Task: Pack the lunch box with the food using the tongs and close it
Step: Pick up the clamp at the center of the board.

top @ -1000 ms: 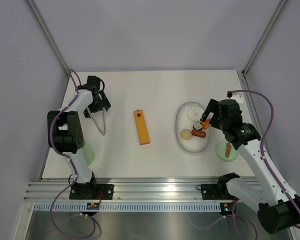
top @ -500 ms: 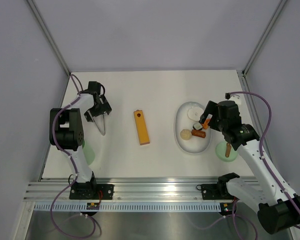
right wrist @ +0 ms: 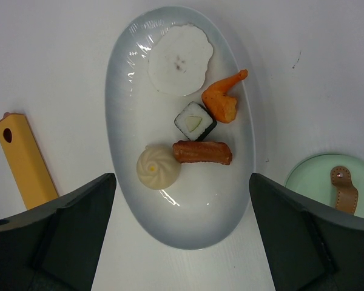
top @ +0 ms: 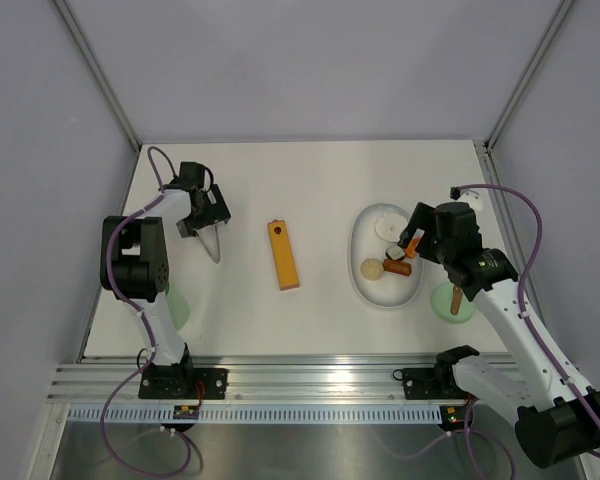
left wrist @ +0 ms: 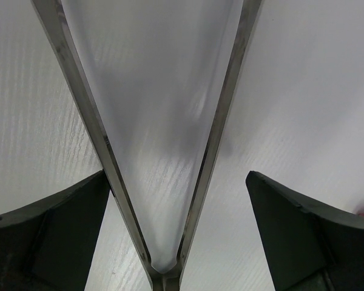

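Note:
The grey tongs [left wrist: 215,139] lie flat on the table, their joined end [top: 215,254] pointing toward the near edge. My left gripper [top: 204,217] hangs right over them, open, a finger on either side of the V [left wrist: 177,179]. The food rests on the white oval plate [right wrist: 233,200]: a white bun [right wrist: 158,167], a brown sausage [right wrist: 202,153], a dark-and-white cube [right wrist: 195,121], an orange piece [right wrist: 221,100] and a flat white round [right wrist: 180,59]. My right gripper [top: 417,236] is open above the plate [right wrist: 182,177]. The green lunch box [top: 177,306] is partly hidden behind the left arm. Its lid [top: 456,300] lies right of the plate.
A long orange block [top: 283,255] lies mid-table between the tongs and the plate, and shows at the left of the right wrist view [right wrist: 24,160]. Grey walls close in the back and sides. A metal rail runs along the near edge.
My left gripper has moved down toward the table, now covering most of the tongs. The right gripper has barely shifted over the plate.

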`<state>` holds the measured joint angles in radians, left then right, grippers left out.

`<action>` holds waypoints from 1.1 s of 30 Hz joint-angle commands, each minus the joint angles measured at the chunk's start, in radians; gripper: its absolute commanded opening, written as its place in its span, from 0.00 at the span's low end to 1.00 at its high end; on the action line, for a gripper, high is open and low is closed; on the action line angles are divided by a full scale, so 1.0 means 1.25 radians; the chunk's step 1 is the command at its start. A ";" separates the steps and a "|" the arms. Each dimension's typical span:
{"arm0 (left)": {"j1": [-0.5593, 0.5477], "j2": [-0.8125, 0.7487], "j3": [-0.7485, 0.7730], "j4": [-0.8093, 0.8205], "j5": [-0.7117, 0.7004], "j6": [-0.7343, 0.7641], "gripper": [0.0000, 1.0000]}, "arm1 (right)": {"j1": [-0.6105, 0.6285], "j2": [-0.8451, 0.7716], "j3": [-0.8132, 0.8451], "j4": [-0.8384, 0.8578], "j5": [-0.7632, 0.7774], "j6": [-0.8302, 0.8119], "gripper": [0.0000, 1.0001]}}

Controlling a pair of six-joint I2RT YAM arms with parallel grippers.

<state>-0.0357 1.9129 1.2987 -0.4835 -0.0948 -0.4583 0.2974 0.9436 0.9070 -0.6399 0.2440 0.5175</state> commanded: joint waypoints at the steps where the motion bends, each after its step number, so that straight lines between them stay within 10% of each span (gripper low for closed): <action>1: -0.002 0.009 0.021 0.029 -0.021 0.011 0.99 | -0.001 -0.001 -0.004 0.020 -0.001 0.011 1.00; 18: 0.003 0.085 0.101 -0.039 -0.102 0.019 0.96 | -0.001 -0.019 -0.010 0.005 0.007 0.008 0.99; 33: -0.013 -0.048 0.093 -0.041 -0.049 0.065 0.14 | -0.001 -0.030 -0.004 -0.014 0.027 0.001 0.99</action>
<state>-0.0387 1.9991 1.4075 -0.5484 -0.1822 -0.4141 0.2974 0.9234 0.8951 -0.6521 0.2470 0.5205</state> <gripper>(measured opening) 0.190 0.993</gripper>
